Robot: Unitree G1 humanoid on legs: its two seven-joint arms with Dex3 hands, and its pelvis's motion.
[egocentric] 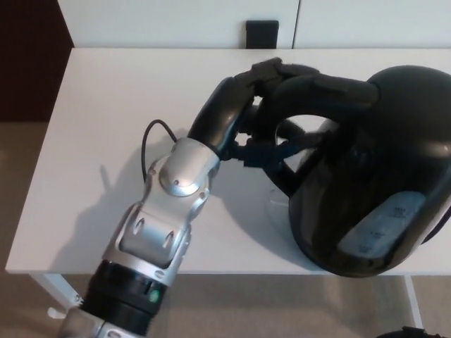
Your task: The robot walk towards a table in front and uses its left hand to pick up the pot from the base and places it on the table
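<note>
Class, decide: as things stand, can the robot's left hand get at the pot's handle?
Likely yes. The left hand sits at the handle of the pot, fingers curled over the loop's top, with nothing on the table between them.

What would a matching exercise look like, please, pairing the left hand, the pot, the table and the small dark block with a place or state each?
1. left hand
2. pot
3. table
4. dark block

A. white, flat top
B. closed round the handle
C. bulky, toward the table's right front
D. beyond the table's far edge, by the wall

Pairs: 1-B, 2-C, 3-A, 4-D.
</note>
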